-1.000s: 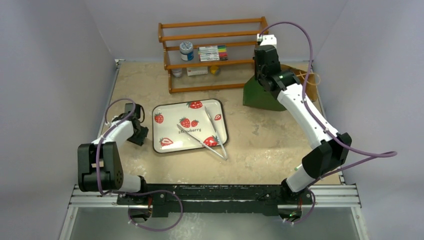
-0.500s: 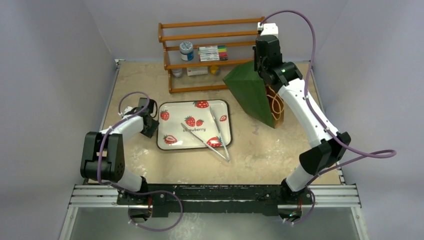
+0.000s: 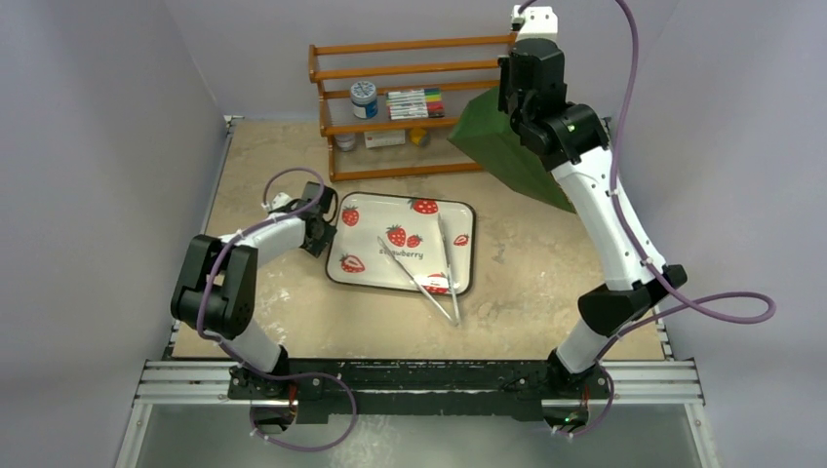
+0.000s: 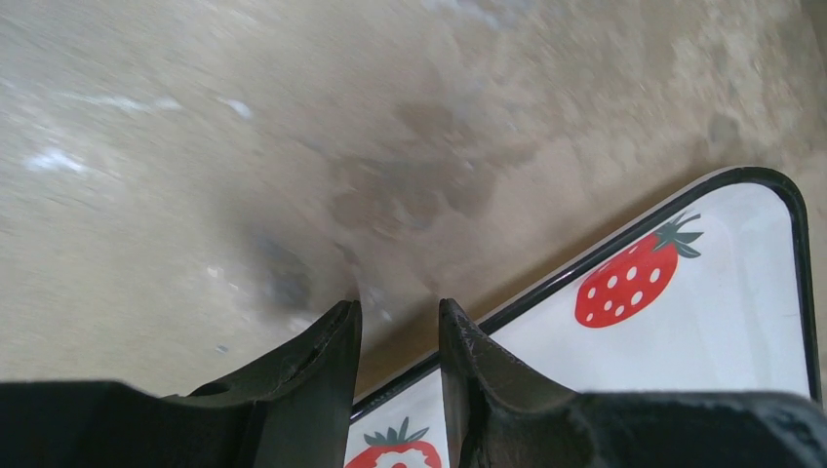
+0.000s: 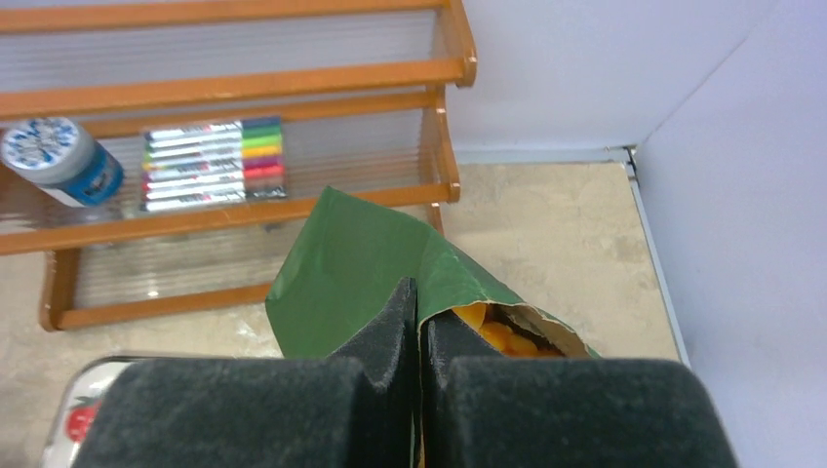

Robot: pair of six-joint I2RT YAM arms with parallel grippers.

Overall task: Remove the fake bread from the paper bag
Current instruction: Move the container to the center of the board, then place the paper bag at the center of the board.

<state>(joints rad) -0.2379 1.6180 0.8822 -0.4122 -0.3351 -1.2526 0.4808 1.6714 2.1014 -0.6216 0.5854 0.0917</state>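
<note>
White arms (image 3: 605, 210) with black joints, purple cables (image 3: 722, 302) (green light (image 3: 569, 127) on right).

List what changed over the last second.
The right gripper, shut on the bag, lifted it off the table and tilted it; bread shows inside. The left gripper, pushing the tray by its rim, slid it right and turned it, the tongs riding along. The rack and its contents stayed put.
</note>
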